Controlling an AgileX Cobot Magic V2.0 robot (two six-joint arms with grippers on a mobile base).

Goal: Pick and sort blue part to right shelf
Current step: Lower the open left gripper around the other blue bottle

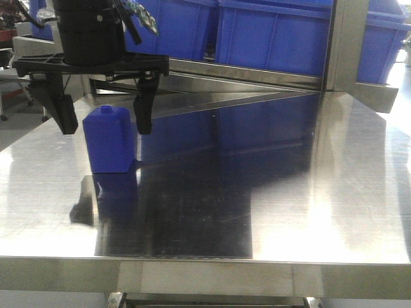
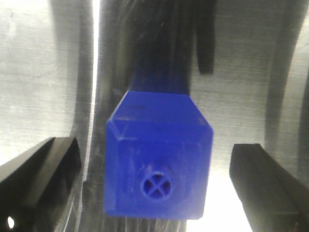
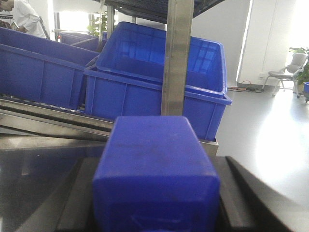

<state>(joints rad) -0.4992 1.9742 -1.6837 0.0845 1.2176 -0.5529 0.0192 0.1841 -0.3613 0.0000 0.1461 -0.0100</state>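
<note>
My right gripper (image 3: 157, 166) is shut on the blue part (image 3: 157, 179), a long solid-blue block lying between the two black fingers (image 3: 79, 198) and filling the lower right wrist view. Ahead of it stands the right shelf (image 3: 176, 58), a steel rack holding large blue bins (image 3: 145, 77). On the steel table a squatter blue block (image 1: 109, 141) with a low cap stands upright. My left gripper (image 1: 104, 125) hangs open over it, one finger on each side and not touching. In the left wrist view, that block (image 2: 159, 169) sits between the fingers (image 2: 41, 186).
The rack's post (image 1: 347, 45) and blue bins (image 1: 276, 38) line the back of the table. The table's front edge (image 1: 205, 264) is near the camera. A sloped steel rail (image 3: 53, 121) runs below the bins. Open floor and a chair (image 3: 285, 75) lie to the right.
</note>
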